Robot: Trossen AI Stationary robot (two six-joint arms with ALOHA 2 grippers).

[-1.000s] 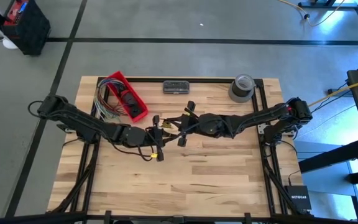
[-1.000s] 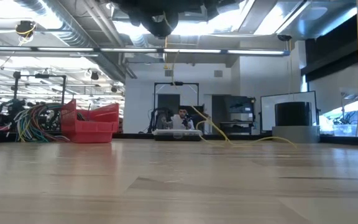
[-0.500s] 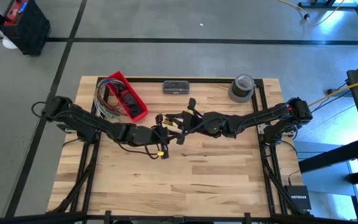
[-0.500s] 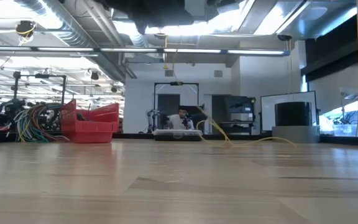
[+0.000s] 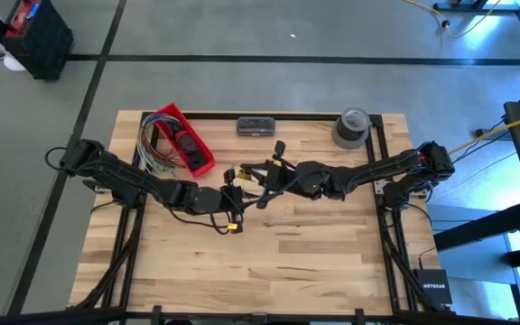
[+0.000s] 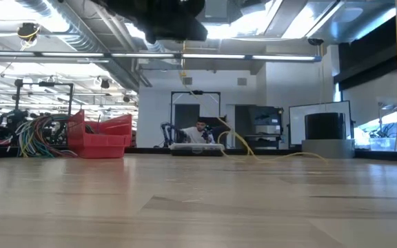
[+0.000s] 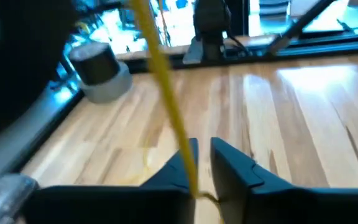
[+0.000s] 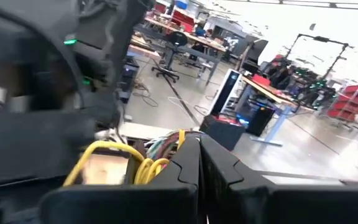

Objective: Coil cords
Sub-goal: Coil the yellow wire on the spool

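A yellow cord (image 7: 166,106) runs slanting down into the gap between my left gripper's (image 7: 202,163) fingers, which stand a little apart. In the high view my left gripper (image 5: 240,191) and my right gripper (image 5: 251,175) meet above the table's middle. My right gripper (image 8: 199,163) is shut, with loops of the cord (image 8: 143,167) bunched beside its fingers. In the low view a strand of the cord (image 6: 182,65) hangs straight down from the grippers. A further stretch (image 6: 267,154) lies on the far part of the table. My left gripper is open around the cord, which lies against the inner side of one finger (image 7: 188,163) and passes down between the two. The cord crosses the fingers at a slant and is lifted clear here. My right gripper is shut on the cord near its fingertips (image 8: 180,135). The fingers hide the place of contact. Loops of cord stick out to one side of them, clear of the table.
A red bin (image 5: 186,140) with a bundle of multicoloured wires (image 5: 154,149) stands at the far left. A small dark box (image 5: 255,126) and a grey tape roll (image 5: 353,126) stand along the far edge. The table's near half is bare wood (image 5: 278,262).
Both grippers have stayed close together above the table's middle, and both wrists have turned a little. In the low view the dark mass of the grippers now reaches a bit lower and farther left. The strand still hangs down from them.
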